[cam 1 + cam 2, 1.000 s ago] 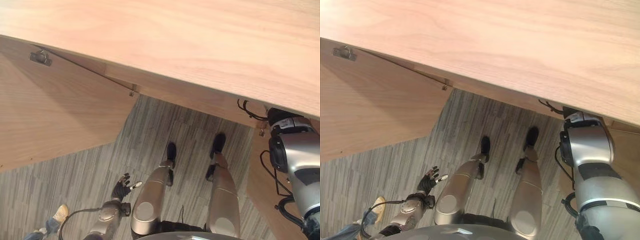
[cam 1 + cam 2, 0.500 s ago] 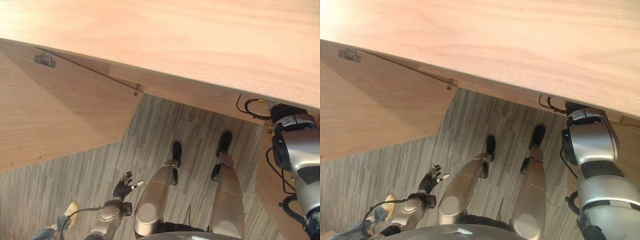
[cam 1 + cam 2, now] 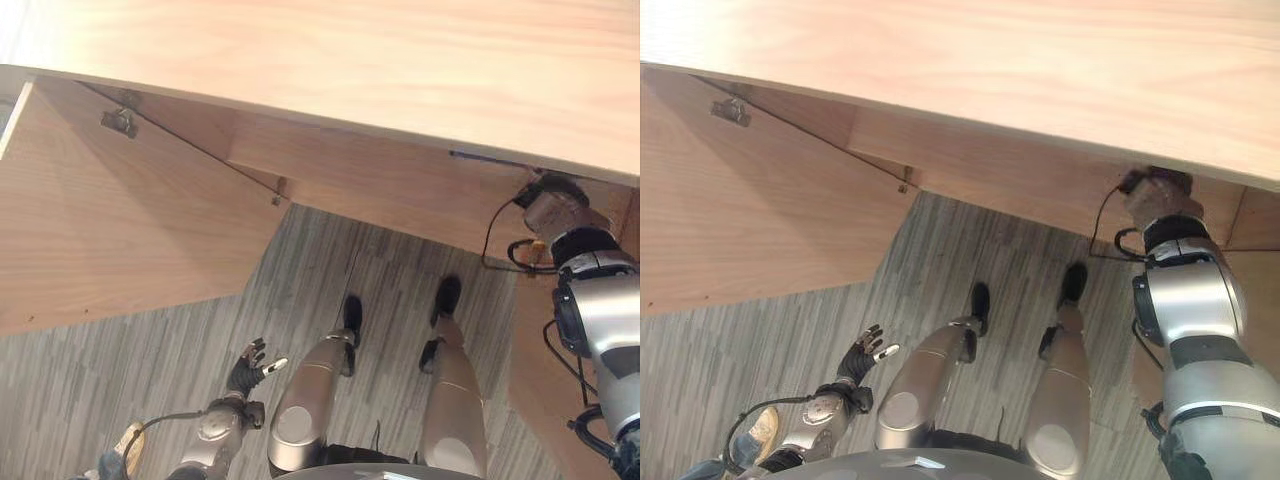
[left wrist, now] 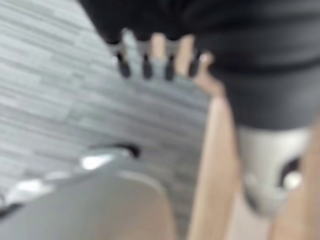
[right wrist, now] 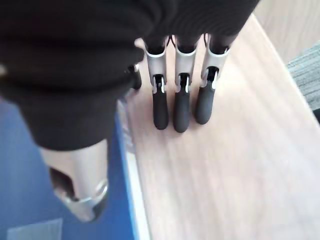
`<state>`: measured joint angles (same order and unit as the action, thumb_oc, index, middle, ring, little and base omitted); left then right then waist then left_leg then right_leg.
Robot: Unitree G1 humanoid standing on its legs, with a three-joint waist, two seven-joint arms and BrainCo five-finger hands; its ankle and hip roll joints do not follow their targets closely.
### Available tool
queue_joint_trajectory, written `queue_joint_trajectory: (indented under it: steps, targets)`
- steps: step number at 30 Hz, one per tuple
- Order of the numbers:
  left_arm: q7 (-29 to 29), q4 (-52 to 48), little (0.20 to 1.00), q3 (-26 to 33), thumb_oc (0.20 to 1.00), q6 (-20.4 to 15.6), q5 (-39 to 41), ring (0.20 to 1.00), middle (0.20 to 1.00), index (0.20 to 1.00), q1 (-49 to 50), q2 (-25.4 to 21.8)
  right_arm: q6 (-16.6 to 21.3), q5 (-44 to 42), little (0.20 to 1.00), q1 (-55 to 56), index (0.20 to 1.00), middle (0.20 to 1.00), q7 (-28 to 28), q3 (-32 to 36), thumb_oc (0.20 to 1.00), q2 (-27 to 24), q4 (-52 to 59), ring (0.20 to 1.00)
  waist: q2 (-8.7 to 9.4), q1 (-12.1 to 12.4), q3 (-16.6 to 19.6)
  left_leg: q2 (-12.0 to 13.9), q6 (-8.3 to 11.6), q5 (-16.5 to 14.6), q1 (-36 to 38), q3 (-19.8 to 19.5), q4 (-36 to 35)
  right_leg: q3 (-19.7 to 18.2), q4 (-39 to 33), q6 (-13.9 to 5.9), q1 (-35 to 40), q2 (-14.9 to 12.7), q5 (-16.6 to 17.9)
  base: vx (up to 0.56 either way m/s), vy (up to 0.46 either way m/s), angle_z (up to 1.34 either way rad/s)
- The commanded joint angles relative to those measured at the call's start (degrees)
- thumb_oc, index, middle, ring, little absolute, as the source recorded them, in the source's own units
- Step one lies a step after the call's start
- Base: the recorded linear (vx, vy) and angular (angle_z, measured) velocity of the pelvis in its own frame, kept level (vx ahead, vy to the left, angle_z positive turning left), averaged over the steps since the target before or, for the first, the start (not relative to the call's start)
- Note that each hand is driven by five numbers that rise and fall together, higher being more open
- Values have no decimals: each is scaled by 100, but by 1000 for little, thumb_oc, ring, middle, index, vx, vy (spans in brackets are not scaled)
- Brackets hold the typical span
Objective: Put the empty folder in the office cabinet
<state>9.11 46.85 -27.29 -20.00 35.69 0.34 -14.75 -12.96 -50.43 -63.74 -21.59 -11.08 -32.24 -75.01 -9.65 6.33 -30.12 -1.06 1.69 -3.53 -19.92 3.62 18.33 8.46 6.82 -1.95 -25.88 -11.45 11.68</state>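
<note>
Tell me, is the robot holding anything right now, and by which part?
Nothing, it seems. The right hand has straight fingers over the wooden shelf, its thumb above the edge of the blue folder; the left hand hangs open.

Light wood-grain cabinet (image 3: 380, 60) across the upper frame; grey striped carpet floor (image 3: 150, 370) below; blue folder (image 5: 30, 165) by the right hand; silver, dark-tipped fingers (image 5: 181, 100).

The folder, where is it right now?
The blue folder lies on a wooden shelf beside the right hand, whose straight fingers rest next to it, inside the cabinet on the robot's right.
</note>
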Motion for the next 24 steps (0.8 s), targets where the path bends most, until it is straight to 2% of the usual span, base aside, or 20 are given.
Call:
queue_joint_trajectory:
  steps: [1,2,5,6,7,9,10,12,13,14,15,16,18,20,24]
  targets:
    - [-252,-87,1000,-282,1000,-12,-50,1000,1000,1000,332,-336,-93,490,1000,208,1000,1000,390,-10,1000,-42,-283,1000,-125,39,33,87,-34,-544,26,174,344,134,525,126,342,247,-1501,-137,-28,4]
    - [-272,-100,1000,-276,1000,0,-76,1000,1000,1000,307,-346,-90,612,1000,273,1000,1000,432,5,1000,-14,-288,1000,-78,24,33,62,-74,-438,-44,224,337,174,475,154,294,215,-1355,-137,-26,0]
    - [-384,-88,1000,-267,1000,-3,-184,1000,1000,1000,270,-360,298,971,1000,661,1000,1000,420,8,1000,161,-334,1000,26,25,33,39,-113,-516,130,209,293,182,342,106,516,230,-1295,-98,-9,-3]
    - [-451,-92,1000,-271,1000,-32,-219,1000,1000,1000,271,-358,671,1348,1000,880,1000,1000,523,-2,1000,210,-293,1000,89,15,33,27,-124,-547,245,197,256,187,261,84,649,240,-1259,-74,12,-4]
    - [-451,-92,1000,-271,1000,-32,-219,1000,1000,1000,271,-358,671,1348,1000,880,1000,1000,523,-2,1000,210,-293,1000,89,15,33,27,-124,-547,245,197,256,187,261,84,649,240,-1259,-88,25,1]
    - [-536,-81,1000,-240,1000,-54,-269,1000,1000,1000,284,-359,1280,1777,1000,1216,1000,1000,858,-96,1000,285,-137,1000,194,-11,33,19,-127,-577,452,200,183,198,114,47,875,247,-1187,-81,31,3]
    - [-536,-81,1000,-240,1000,-54,-269,1000,1000,1000,284,-359,1280,1777,1000,1216,1000,1000,858,-96,1000,285,-137,1000,194,-11,33,19,-127,-577,452,200,183,198,114,47,875,247,-1187,-96,43,-1]
    - [-545,-61,1000,-168,1000,-85,-342,1000,1000,1000,339,-373,1967,2215,1000,1623,1000,1000,1525,-199,1000,327,130,1000,317,-46,134,24,-123,-604,649,217,63,203,-54,-6,1058,253,-1112,-97,72,0]
    - [-497,-44,1000,-69,1000,-72,-385,1000,1000,1000,391,-408,2388,2417,1000,1966,1000,1000,2047,-391,1000,319,509,1000,415,-84,251,20,-113,-611,835,241,-83,206,-218,-59,1194,252,-1034,-89,104,-2]
    - [-468,-30,1000,-6,1000,-65,-417,1000,1000,1000,415,-427,2615,2407,1000,2181,1000,1000,2294,-470,1000,315,700,1000,464,-112,308,22,-109,-625,927,258,-151,207,-291,-89,1252,250,-996,-60,83,-8]
    - [-468,-31,1000,-6,1000,-65,-417,1000,1000,1000,417,-427,2615,2407,1000,2183,1000,1000,2294,-469,1000,315,701,1000,464,-112,309,22,-109,-624,929,258,-153,207,-293,-89,1254,250,-995,-90,115,-18]
    - [-407,57,1000,203,1000,-52,-548,1000,1000,1000,471,-429,2849,2472,1000,2828,1000,1000,2559,-637,1000,298,1302,1000,601,-208,470,11,-119,-683,1162,302,-322,196,-489,-167,1391,256,-888,-101,121,-34]
    - [-406,73,1000,285,1000,-32,-590,1000,1000,1000,493,-427,2879,2535,1000,3101,1000,1000,2602,-689,1000,298,1546,1000,657,-253,533,2,-128,-723,1260,316,-383,190,-564,-203,1443,255,-844,-91,106,-10]
    - [-360,211,1000,532,1000,2,-672,1000,1000,1000,531,-382,3008,2912,1000,3891,1000,1000,2740,-764,1000,323,2044,1000,813,-378,737,-39,-170,-816,1516,354,-503,176,-782,-316,1589,244,-690,-132,124,23]
    - [-245,337,1000,626,1000,-37,-676,1000,1000,1000,537,-351,3112,3000,1000,4235,1000,1000,2789,-806,1000,375,2105,1000,876,-414,831,-71,-196,-858,1633,371,-530,204,-867,-373,1644,225,-602,-94,85,-19]
